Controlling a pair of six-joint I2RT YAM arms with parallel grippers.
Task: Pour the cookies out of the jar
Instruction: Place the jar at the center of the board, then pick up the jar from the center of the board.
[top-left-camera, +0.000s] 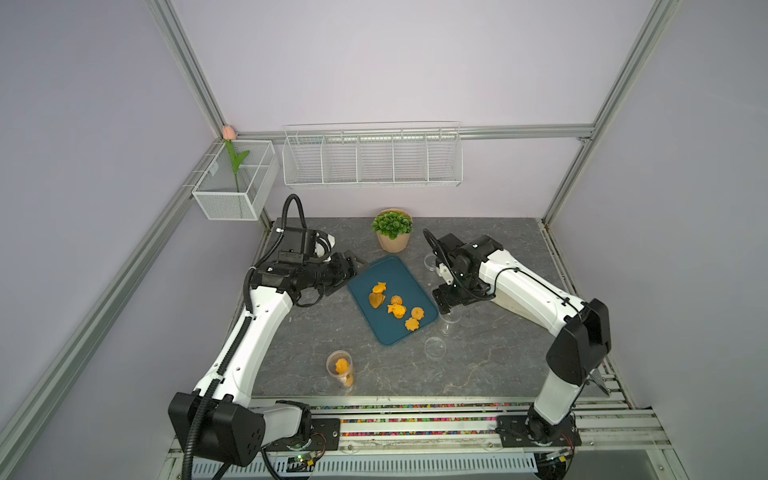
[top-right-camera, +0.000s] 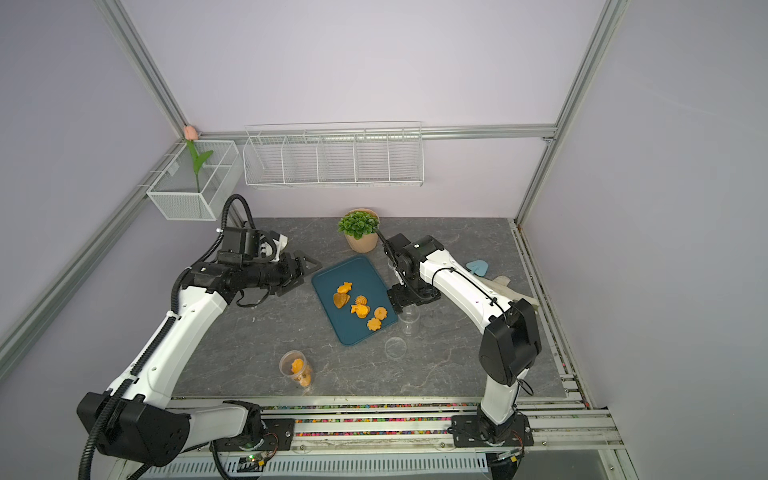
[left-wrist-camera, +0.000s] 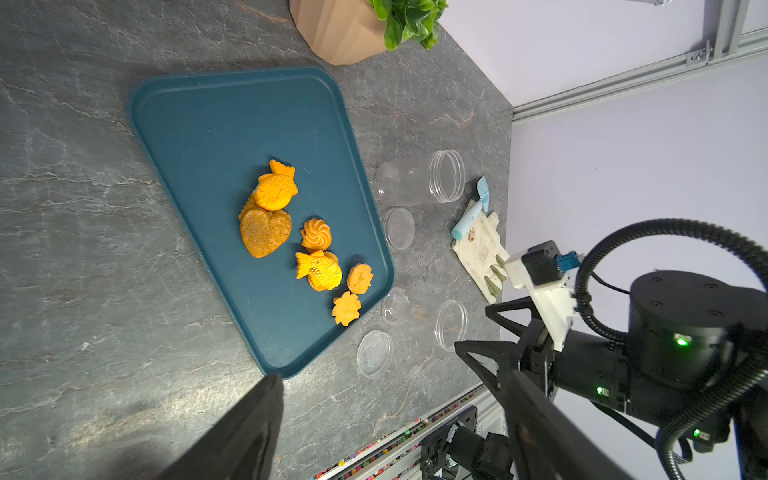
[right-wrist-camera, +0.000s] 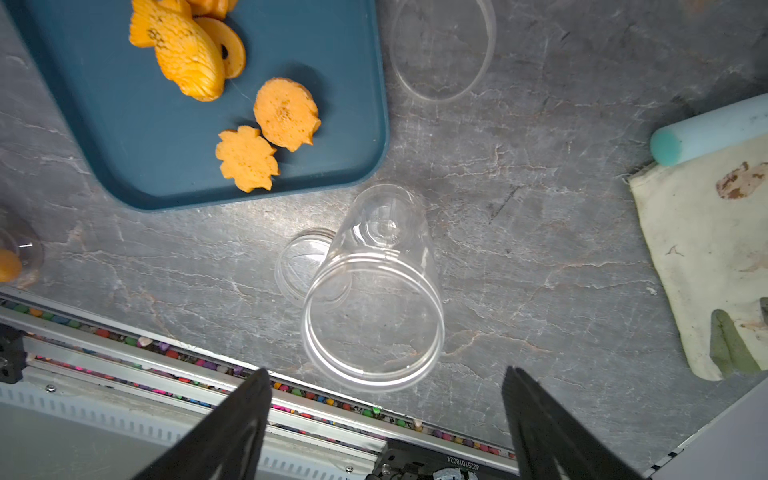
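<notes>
The right gripper (right-wrist-camera: 385, 370) points straight down, its jaws spread wide and holding nothing, directly above an empty jar (right-wrist-camera: 374, 291) that stands upright with its mouth open. A loose lid (right-wrist-camera: 295, 262) lies flat just beside that jar. The right arm rises from the front rail at 5 o'clock, bends at a high elbow and reaches toward 10 o'clock, with the wrist folded down.

The left gripper (top-right-camera: 309, 272) slants downward, jaws apart and empty, aimed toward 3 o'clock at the 10 o'clock corner of the blue tray (top-left-camera: 395, 270). Its arm runs from the rail at 7 o'clock toward 1 o'clock.

Most of the cookies (top-left-camera: 397, 309) lie loose on the tray at the centre. A few more sit in a second jar (top-left-camera: 340, 368), upright at 7 o'clock from the tray.

The table (top-left-camera: 498, 365) is grey and marbled. A potted plant (top-left-camera: 392, 232) stands at 12 o'clock and a soiled glove (top-right-camera: 498, 282) lies at 3 o'clock. On the lilac walls hang a wire rack (top-left-camera: 372, 158) and a mesh basket (top-left-camera: 232, 191) holding a tulip (top-left-camera: 229, 133).
</notes>
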